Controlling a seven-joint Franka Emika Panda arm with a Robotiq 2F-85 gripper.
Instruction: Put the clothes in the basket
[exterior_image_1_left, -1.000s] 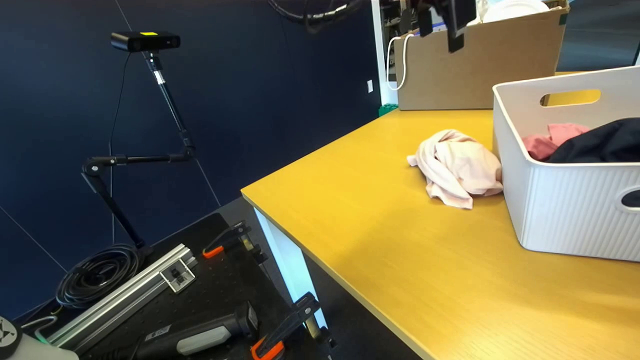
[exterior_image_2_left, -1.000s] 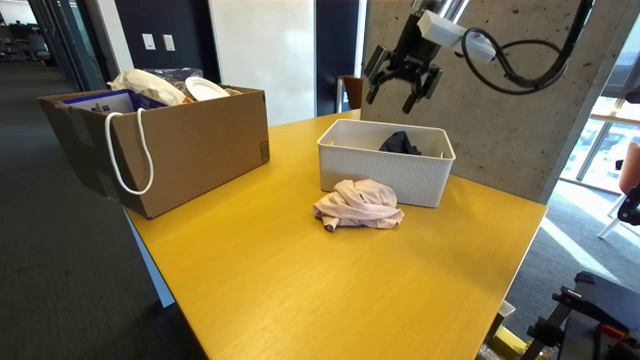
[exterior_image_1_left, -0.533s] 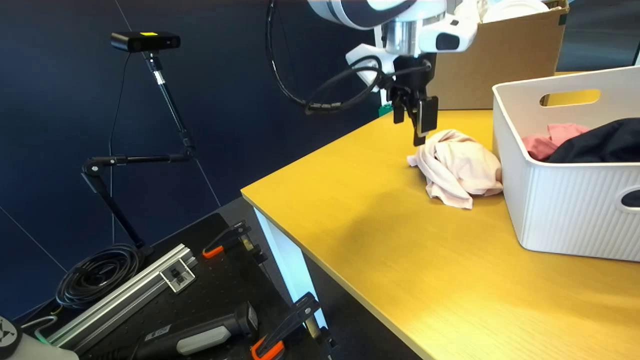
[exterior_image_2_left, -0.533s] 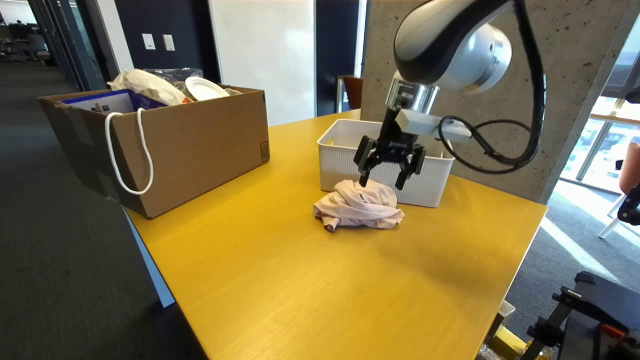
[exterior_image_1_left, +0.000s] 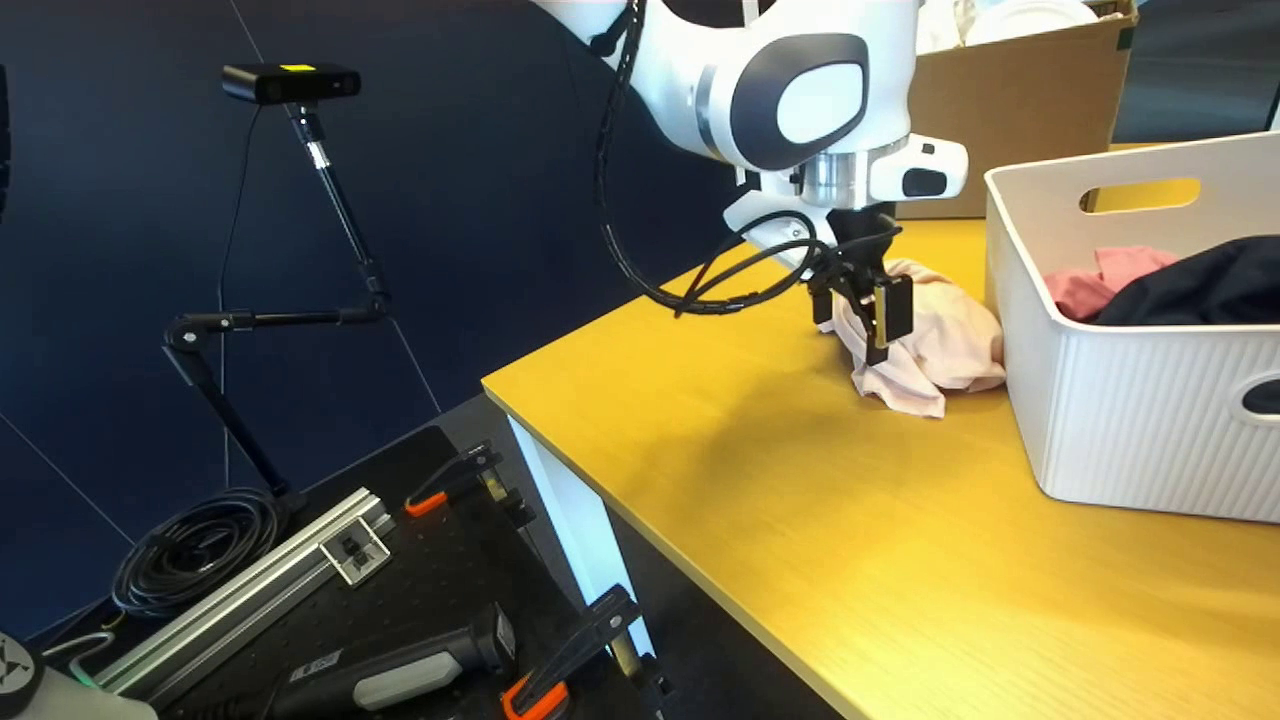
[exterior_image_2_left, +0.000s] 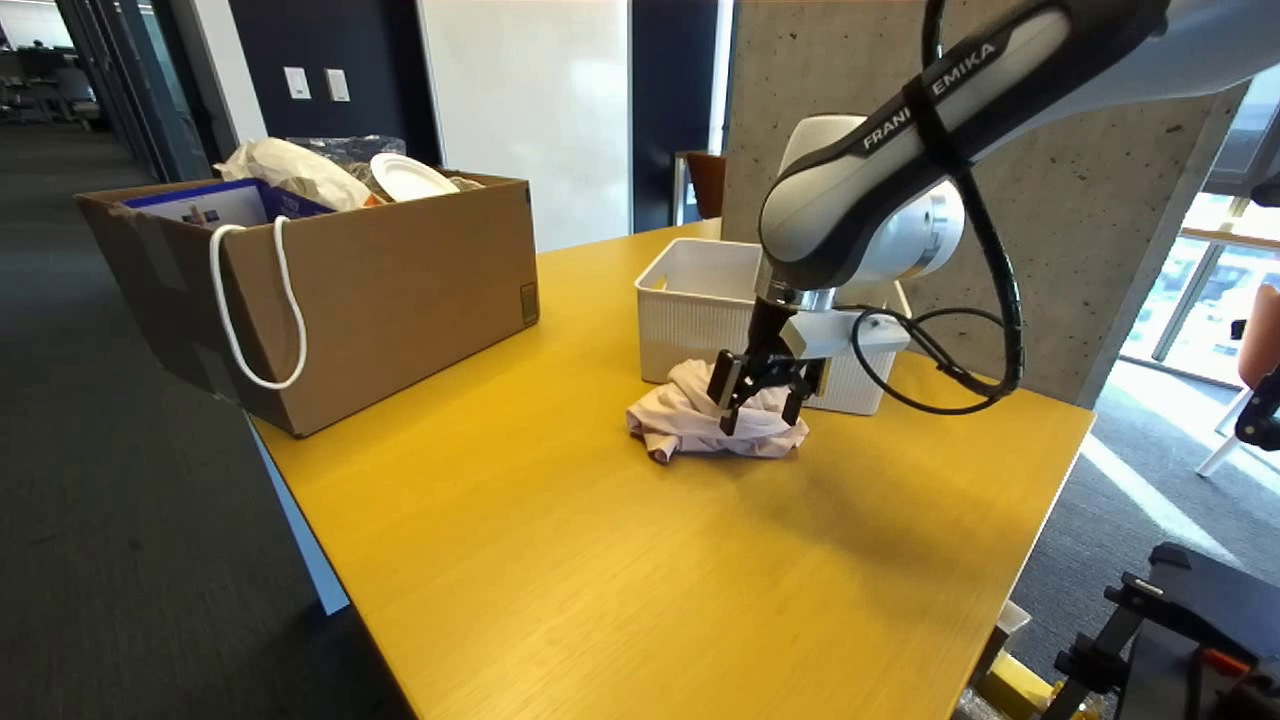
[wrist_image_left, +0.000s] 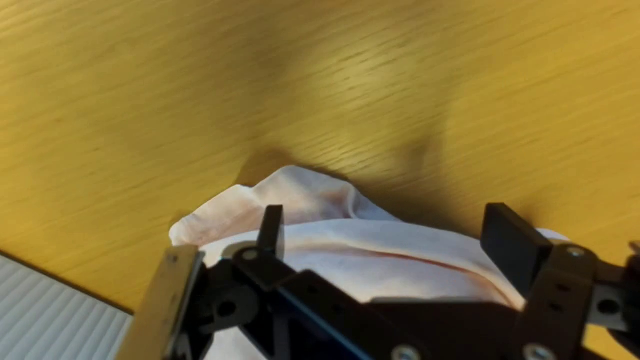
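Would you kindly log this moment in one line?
Gripper: open over pale cloth; cloth: on table beside basket; inside basket: pink cloth, dark cloth

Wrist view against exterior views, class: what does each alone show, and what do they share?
Only the wrist view: a close look down past the open gripper at the pale pink cloth.
Only exterior views: cardboard box, Franka arm and, in an exterior view, a dark garment and a rose-pink garment inside the ribbed basket.
Both: gripper, cloth, ribbed basket, yellow tabletop.
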